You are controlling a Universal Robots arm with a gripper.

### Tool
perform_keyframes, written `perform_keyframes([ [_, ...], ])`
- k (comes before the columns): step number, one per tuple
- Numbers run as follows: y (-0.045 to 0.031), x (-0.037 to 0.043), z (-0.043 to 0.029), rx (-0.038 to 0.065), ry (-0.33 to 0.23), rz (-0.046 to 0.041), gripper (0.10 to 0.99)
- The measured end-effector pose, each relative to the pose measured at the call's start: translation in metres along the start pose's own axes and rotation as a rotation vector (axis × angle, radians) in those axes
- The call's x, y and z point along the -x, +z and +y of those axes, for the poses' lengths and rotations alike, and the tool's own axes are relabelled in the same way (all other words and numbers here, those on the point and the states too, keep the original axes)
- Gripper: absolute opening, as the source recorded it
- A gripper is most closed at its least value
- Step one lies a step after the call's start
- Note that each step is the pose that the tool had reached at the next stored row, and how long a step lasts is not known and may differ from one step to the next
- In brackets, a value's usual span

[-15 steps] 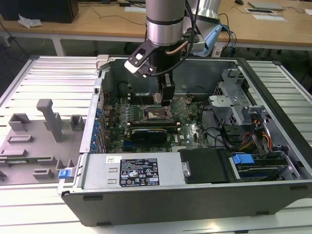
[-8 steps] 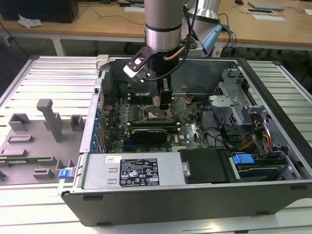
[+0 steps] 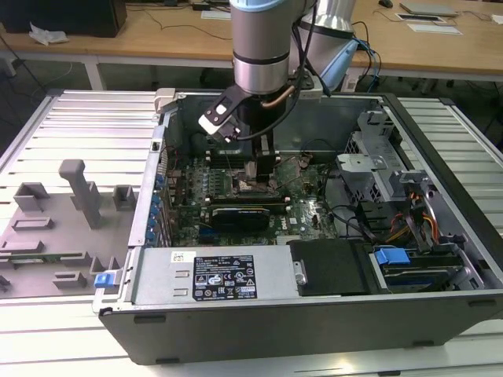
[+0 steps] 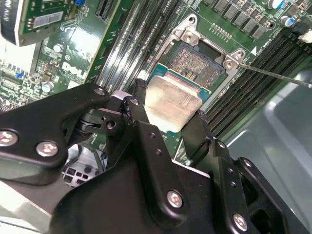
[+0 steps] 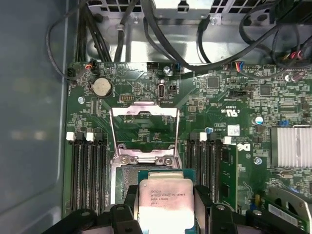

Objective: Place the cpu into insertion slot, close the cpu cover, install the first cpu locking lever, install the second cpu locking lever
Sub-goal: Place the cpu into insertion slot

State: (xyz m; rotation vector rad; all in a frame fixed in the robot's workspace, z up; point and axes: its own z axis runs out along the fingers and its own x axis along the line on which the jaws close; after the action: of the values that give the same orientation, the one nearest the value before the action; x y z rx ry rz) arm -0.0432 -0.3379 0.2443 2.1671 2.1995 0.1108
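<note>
The cpu [image 4: 173, 100] is being gripped by its edges, clamped between the fingers of the pincer [image 4: 168, 114]. It is being held directly over the insertion slot [image 4: 197, 63], whose pin field is showing just beyond the fingertips; contact cannot be told. Past the slot, farther from the pincer, the cpu cover [image 5: 144, 111] is standing swung open.

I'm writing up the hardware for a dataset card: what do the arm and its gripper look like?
The arm is a silver-grey cylinder with a pale blue band at the top; black cables loop beside it and a white-and-black block sits at its wrist. The gripper is matte black: angular link plates fastened with silver screws, ending in two black fingers.
</note>
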Motion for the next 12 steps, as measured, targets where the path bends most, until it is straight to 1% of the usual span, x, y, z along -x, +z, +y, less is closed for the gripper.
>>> perform_keyframes([
  [2, 0.0018, -0.0009, -0.0004, 0.000, 0.000, -0.0014, 0.541],
  [5, 0.0019, -0.0010, -0.0006, 0.000, 0.000, -0.0014, 0.541],
  [6, 0.0028, -0.0011, -0.0007, 0.000, 0.000, -0.0062, 0.541],
  [7, 0.0048, -0.0018, -0.0012, 0.002, -0.001, -0.0134, 0.541],
  [8, 0.0071, -0.0047, -0.0022, 0.002, -0.002, -0.0198, 0.541],
  [10, 0.0099, -0.0106, -0.0033, 0.004, -0.003, -0.0284, 0.541],
  [12, 0.0114, -0.0137, -0.0041, 0.005, -0.003, -0.0361, 0.541],
])
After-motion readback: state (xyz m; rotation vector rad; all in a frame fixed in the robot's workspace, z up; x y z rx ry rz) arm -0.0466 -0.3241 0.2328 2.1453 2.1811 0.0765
